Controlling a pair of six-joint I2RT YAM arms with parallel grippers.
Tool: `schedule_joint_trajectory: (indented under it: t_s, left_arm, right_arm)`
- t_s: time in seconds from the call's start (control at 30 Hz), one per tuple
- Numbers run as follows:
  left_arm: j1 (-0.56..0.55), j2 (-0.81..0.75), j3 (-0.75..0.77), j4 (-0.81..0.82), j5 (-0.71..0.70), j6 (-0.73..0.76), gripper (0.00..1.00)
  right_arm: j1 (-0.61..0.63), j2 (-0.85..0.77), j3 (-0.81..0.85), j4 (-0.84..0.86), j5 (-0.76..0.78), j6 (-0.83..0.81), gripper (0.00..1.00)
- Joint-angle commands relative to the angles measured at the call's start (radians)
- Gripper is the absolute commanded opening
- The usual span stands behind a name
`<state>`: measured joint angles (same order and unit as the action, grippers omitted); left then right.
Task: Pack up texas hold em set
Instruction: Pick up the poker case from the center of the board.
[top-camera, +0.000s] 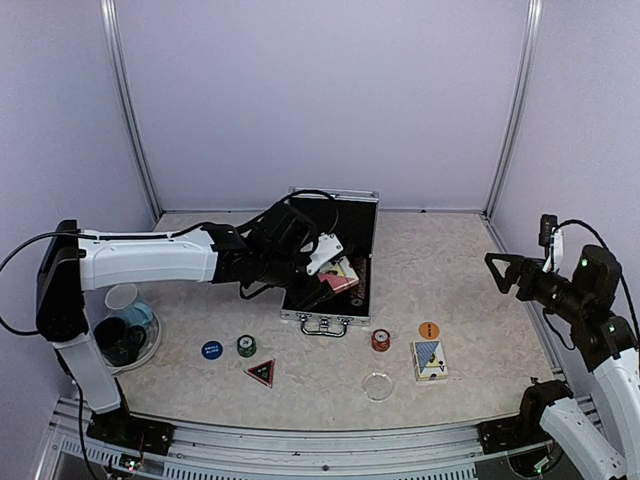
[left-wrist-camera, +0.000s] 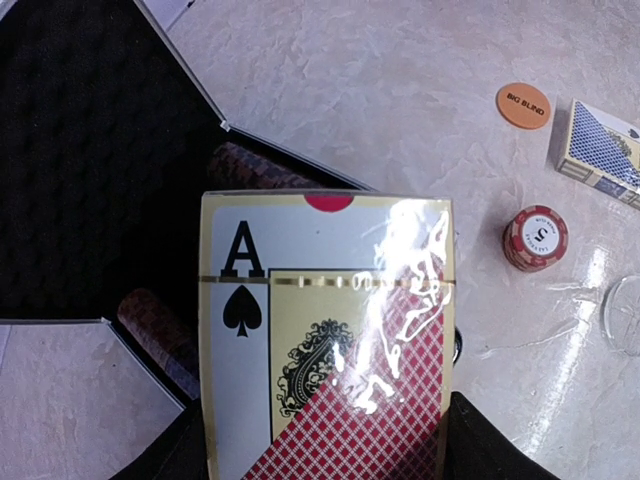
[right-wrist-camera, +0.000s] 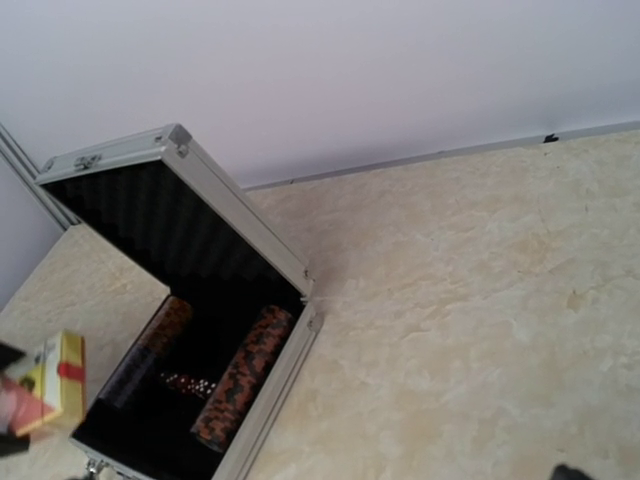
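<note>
Left gripper (top-camera: 324, 256) clasps a red card deck (left-wrist-camera: 325, 340), ace of spades showing, over the open silver briefcase (top-camera: 327, 320).
The orange button (left-wrist-camera: 523, 105) reads "BIG BLIND"; the red chip stack (left-wrist-camera: 535, 237) shows "5". The table (top-camera: 450, 260) is marbled beige, the walls (top-camera: 320, 90) lilac. The right gripper (top-camera: 497, 273) hangs spread, off to the side.

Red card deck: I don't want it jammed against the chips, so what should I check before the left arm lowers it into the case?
1. Hold on the red deck by the left gripper: ok.
2. Lid of the case open: ok.
3. Deck over the case's inside: ok, by the top view.
4. Free slot beside the chip rows under the deck: cannot tell, the deck hides it.
5. Right gripper clear of the case: ok.
</note>
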<state>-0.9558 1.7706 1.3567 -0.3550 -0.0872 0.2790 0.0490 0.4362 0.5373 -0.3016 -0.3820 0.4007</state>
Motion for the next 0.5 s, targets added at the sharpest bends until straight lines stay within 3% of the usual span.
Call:
schedule_joint_trajectory:
  t_s: [0.0,0.47]
  left_arm:
    - [0.028,0.024,0.071,0.073,0.018,0.108,0.56]
    - [0.135,0.170,0.186,0.072,0.081,0.295,0.56]
  right_arm:
    - [-0.011,-0.008,0.003,0.019,-0.014,-0.001,0.99]
    - [-0.011,0.010,0.003,0.020,-0.002,-0.005,0.99]
